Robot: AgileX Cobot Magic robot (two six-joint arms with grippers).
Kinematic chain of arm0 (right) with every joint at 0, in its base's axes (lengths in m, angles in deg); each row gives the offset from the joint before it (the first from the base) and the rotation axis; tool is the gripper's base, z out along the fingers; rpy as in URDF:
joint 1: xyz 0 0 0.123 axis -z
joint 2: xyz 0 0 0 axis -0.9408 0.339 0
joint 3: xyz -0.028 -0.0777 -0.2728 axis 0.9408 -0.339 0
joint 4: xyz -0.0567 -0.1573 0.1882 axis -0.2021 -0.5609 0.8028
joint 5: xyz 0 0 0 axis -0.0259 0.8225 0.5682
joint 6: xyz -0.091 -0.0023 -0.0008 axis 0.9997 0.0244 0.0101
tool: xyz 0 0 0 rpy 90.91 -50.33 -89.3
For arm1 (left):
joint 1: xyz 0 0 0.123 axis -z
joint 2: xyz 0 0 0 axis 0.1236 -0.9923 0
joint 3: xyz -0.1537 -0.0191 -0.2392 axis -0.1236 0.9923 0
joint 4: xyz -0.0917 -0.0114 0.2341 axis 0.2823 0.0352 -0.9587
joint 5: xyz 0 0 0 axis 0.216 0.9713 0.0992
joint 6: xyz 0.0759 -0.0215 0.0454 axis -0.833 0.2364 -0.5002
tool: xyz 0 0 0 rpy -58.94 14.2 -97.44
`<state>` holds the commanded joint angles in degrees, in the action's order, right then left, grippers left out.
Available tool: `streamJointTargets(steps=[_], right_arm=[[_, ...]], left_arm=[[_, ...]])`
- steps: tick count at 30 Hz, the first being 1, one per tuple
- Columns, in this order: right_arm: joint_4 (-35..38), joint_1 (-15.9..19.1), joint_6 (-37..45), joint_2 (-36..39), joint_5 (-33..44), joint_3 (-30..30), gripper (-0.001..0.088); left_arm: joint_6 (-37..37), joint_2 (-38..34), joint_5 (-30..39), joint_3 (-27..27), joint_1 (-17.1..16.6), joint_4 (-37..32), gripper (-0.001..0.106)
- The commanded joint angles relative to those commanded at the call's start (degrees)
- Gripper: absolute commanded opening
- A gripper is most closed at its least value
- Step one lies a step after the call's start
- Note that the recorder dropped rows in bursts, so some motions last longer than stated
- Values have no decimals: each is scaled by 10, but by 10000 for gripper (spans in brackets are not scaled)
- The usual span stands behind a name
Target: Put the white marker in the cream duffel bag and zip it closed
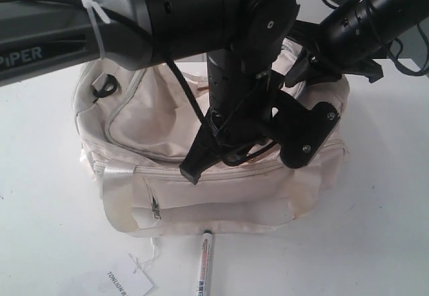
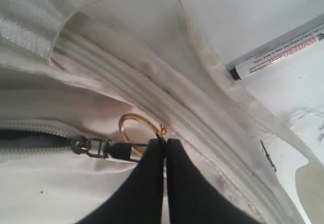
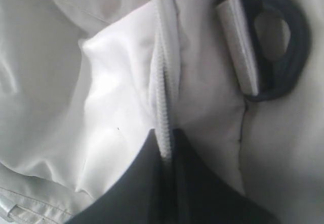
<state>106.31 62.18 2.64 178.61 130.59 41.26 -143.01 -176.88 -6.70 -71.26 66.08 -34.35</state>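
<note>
Where visible, white tabletop [image 1: 382, 229] under duffel bag [image 1: 147, 122]

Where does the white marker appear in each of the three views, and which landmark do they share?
Exterior view: the white marker lies on the table at bottom centre, in front of the cream duffel bag.
Left wrist view: its black end and barrel, just past the bag's edge.
Right wrist view: not in it.
Shared landmark: the bag's cream fabric, in all three.

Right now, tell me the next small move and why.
Probably the left gripper draws the gold ring zip pull along to open the cream duffel bag: the right gripper pins its zip seam, and the white marker lies outside.
</note>
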Motion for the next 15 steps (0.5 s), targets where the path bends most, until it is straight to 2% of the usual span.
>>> streamJointTargets(steps=[7, 11, 15], right_arm=[[-1, 0, 0, -2, -1, 0, 0], [-4, 0, 0, -2, -1, 0, 0], [-4, 0, 0, -2, -1, 0, 0]], left_arm=[[4, 0, 13, 0, 0, -9, 0], [45, 0, 13, 0, 0, -52, 0], [53, 0, 13, 0, 0, -56, 0]])
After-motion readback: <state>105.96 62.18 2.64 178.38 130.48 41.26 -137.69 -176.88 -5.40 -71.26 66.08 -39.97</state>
